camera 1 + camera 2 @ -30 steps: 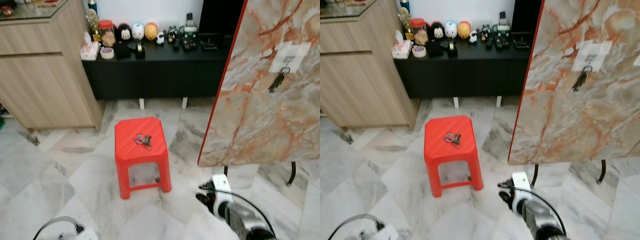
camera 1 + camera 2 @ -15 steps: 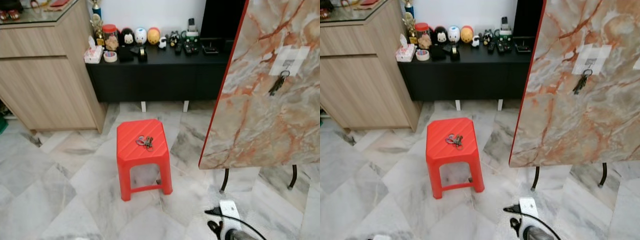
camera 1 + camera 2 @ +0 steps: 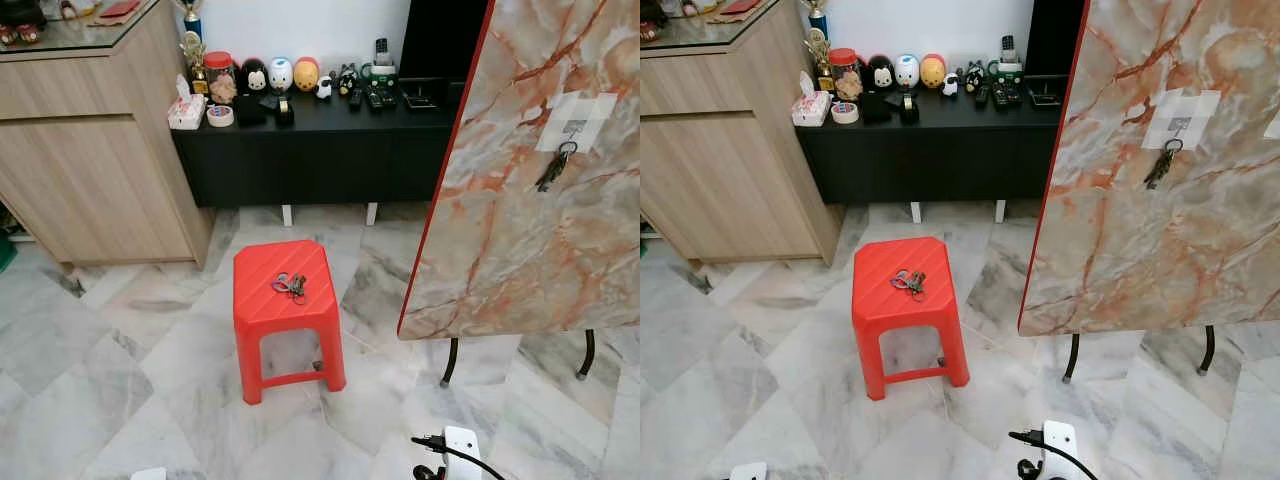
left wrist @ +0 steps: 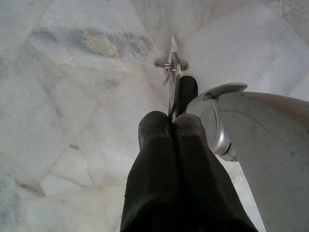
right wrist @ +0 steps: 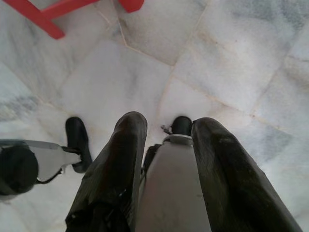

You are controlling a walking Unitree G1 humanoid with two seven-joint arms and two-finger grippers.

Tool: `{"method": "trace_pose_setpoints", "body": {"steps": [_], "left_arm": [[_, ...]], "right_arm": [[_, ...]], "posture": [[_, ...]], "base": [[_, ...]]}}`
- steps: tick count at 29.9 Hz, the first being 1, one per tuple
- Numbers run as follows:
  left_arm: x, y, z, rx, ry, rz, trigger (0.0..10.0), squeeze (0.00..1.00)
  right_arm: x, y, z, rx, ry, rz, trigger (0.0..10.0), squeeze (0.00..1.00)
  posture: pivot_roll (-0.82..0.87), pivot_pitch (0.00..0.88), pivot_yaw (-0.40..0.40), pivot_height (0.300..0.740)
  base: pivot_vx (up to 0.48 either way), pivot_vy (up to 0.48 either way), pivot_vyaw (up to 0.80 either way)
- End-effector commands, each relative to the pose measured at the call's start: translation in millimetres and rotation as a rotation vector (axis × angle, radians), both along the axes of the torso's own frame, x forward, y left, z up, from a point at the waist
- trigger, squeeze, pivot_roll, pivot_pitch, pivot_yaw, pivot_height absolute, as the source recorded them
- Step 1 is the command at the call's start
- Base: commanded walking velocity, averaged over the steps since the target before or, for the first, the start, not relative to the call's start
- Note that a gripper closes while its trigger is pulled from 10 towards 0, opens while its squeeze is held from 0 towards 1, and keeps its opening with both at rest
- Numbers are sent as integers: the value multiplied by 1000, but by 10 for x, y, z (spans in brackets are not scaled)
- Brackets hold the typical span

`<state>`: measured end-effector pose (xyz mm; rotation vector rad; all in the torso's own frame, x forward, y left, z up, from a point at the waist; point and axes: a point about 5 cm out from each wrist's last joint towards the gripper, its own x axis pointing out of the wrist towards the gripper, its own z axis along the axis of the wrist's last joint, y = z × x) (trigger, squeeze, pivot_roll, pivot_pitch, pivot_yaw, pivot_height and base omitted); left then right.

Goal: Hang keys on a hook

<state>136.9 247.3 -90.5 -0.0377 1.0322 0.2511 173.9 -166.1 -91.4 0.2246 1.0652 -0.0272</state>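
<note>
In the left wrist view my left gripper (image 4: 171,118) is shut on a small set of keys (image 4: 173,79), whose ring sticks out past the fingertips above the marble floor. Another bunch of keys (image 3: 290,285) lies on top of a red plastic stool (image 3: 262,305) in the middle of the floor. On the right stands a marble-patterned board (image 3: 520,240) with a white patch and a hook (image 3: 574,127); a dark bunch of keys (image 3: 554,168) hangs from it. My right gripper (image 5: 166,123) hangs low and open, with its fingers spread over the floor.
A black low sideboard (image 3: 320,150) with toys, tape and remotes runs along the back wall. A wooden cabinet (image 3: 90,170) stands at the left. The board rests on thin black legs (image 3: 448,362). My right wrist (image 3: 460,442) and its cable show at the bottom edge.
Both arms have sunk towards the bottom edge of the head views. The stool, the keys on it and the board stand as before.
</note>
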Motion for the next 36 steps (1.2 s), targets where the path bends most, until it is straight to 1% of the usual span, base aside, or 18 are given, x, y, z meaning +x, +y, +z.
{"method": "trace_pose_setpoints", "body": {"steps": [1, 11, 15, 18, 22, 27, 30, 32, 36], "left_arm": [[-61, 6, -22, 8, 21, -6, 10000, 0], [-36, -32, -26, 3, 20, -15, 10000, 0], [-59, -40, -36, 0, 26, -13, 10000, 0], [-79, -44, -44, -1, 33, -12, 10000, 0], [-102, -47, -52, -3, 40, -11, 10000, 0], [-119, -53, -59, -4, 44, -17, 10000, 0], [-123, -62, -63, -6, 45, -20, 10000, 0], [-125, -76, -67, -8, 46, -23, 10000, 0], [-125, -91, -70, -12, 45, -25, 10000, 0]], "right_arm": [[1, -24, 1, 8, 0, -44, 10000, 0], [-27, -9, -13, 11, 14, -35, 10000, 0], [-58, 8, -28, -8, 31, 15, 10000, 0], [-49, 17, -24, -3, 23, 20, 10000, 0], [-30, 29, -15, -24, 8, 78, 10000, 0], [-38, 30, -18, -24, 4, 77, 10000, 0], [-63, 20, -28, -7, 11, 37, 10000, 0], [-92, 9, -39, -12, 20, 55, 10000, 0], [-114, 2, -48, -9, 27, 47, 10000, 0]], "posture": [[86, 23, -4, 723], [93, 9, -8, 723], [89, 0, -7, 723], [90, 0, -7, 723], [100, 0, -9, 723], [95, 0, -7, 723], [94, 0, -7, 723], [94, 0, -8, 723], [94, 0, -10, 723]], "base": [[0, -322, 0], [0, -374, 0], [0, -400, 0], [0, -401, 0], [0, -404, 0], [0, -403, 745], [0, -405, 0], [0, -401, 0], [0, -404, 0]]}}
